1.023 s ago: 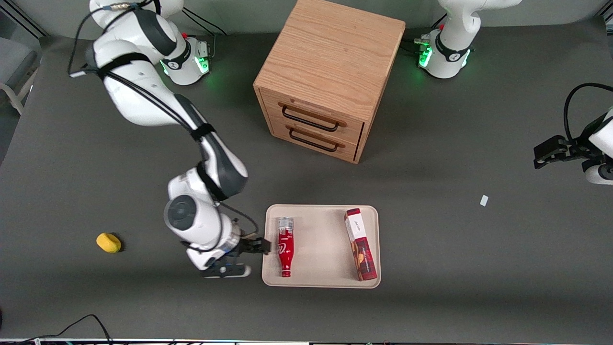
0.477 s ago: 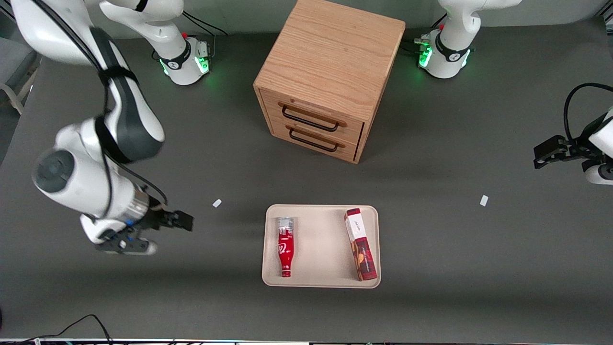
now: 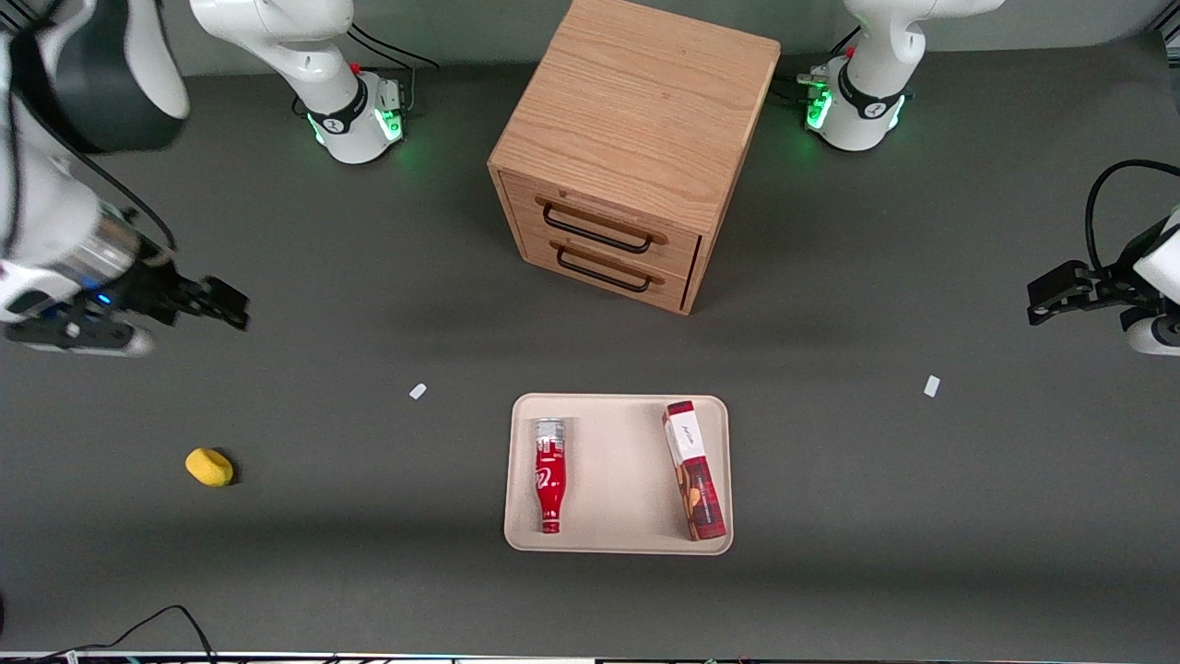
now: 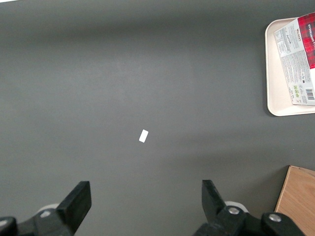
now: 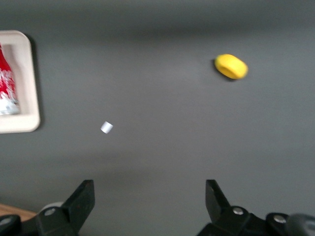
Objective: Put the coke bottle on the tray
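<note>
The red coke bottle (image 3: 549,477) lies on its side on the beige tray (image 3: 616,475), along the tray's edge toward the working arm, cap toward the front camera. Part of it shows in the right wrist view (image 5: 7,83), with the tray's rim (image 5: 27,78). My right gripper (image 3: 226,309) is open and empty, raised above the table far toward the working arm's end, well away from the tray. In the right wrist view the gripper (image 5: 150,196) has only bare table between its fingers.
A red plaid cookie box (image 3: 694,470) lies on the tray beside the bottle. A wooden two-drawer cabinet (image 3: 631,148) stands farther from the front camera than the tray. A yellow object (image 3: 209,467) and small white scraps (image 3: 418,391) lie on the table.
My right gripper has drawn away from the bottle on the tray, moving up and toward the working arm's end of the table. The bottle and tray have not moved.
</note>
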